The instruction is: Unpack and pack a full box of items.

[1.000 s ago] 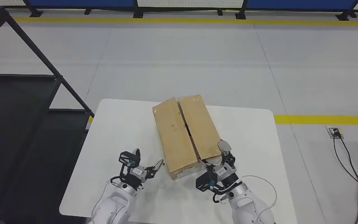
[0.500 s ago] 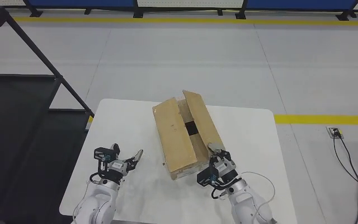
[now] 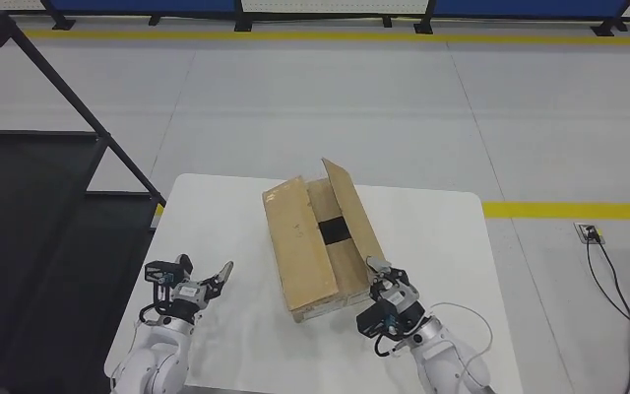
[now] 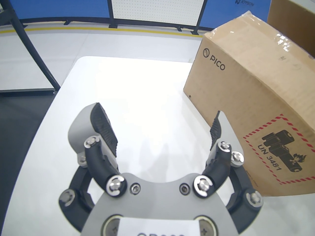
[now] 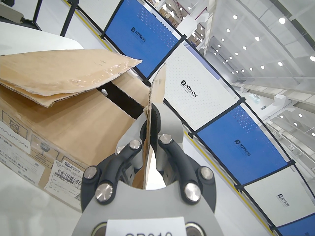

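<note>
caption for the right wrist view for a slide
Right gripper, jaws shut, holds up one flap of the cardboard box.

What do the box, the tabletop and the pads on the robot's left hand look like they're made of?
Box: corrugated cardboard, matte brown; a flap's cut edge shows fluting, and glossy clear tape runs along the top.
Tabletop: smooth white with a faint sheen, perhaps laminate or painted board.
Pads of the left hand: black and ribbed, likely rubber, on silvery metal-looking fingers.
</note>
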You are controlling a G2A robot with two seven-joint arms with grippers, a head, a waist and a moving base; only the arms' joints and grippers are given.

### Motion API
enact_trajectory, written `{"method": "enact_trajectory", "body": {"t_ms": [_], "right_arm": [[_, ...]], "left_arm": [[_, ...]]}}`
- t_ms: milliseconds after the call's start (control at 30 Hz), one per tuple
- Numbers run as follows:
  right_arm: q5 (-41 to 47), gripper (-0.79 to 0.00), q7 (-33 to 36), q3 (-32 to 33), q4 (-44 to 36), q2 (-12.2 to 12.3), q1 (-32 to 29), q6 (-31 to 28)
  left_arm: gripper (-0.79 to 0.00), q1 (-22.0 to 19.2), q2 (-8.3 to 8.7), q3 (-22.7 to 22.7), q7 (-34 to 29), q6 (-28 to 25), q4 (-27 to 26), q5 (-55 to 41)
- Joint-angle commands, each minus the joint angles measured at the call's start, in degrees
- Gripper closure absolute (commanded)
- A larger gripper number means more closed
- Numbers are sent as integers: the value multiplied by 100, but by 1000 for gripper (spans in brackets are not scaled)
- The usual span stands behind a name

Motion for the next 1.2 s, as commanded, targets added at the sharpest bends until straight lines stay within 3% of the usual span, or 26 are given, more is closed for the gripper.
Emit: {"method": "enact_trajectory", "body": {"t_ms": [0,233,267,300,800,1167], "right_arm": [[32,0,-113,38,-13,13,-26,-137],[35,0,-217,162,-52,36,-114,-222],[41,-28,-208,178,-56,37,-125,-224],[64,-785,-210,188,-68,37,-135,-221],[663,-785,-889,688,-341,95,-607,-172],[1237,-785,-1436,1117,-619,163,-979,-628]], "left_arm": [[-785,41,9,48,7,-134,-9,156],[-785,154,44,234,74,-736,-84,634],[-785,171,51,271,78,-829,-101,733],[-785,183,55,312,71,-907,-110,814],[-785,-76,-27,1183,-55,-861,-32,1490],[-785,-303,-94,1649,-186,-810,-53,1720]]}}
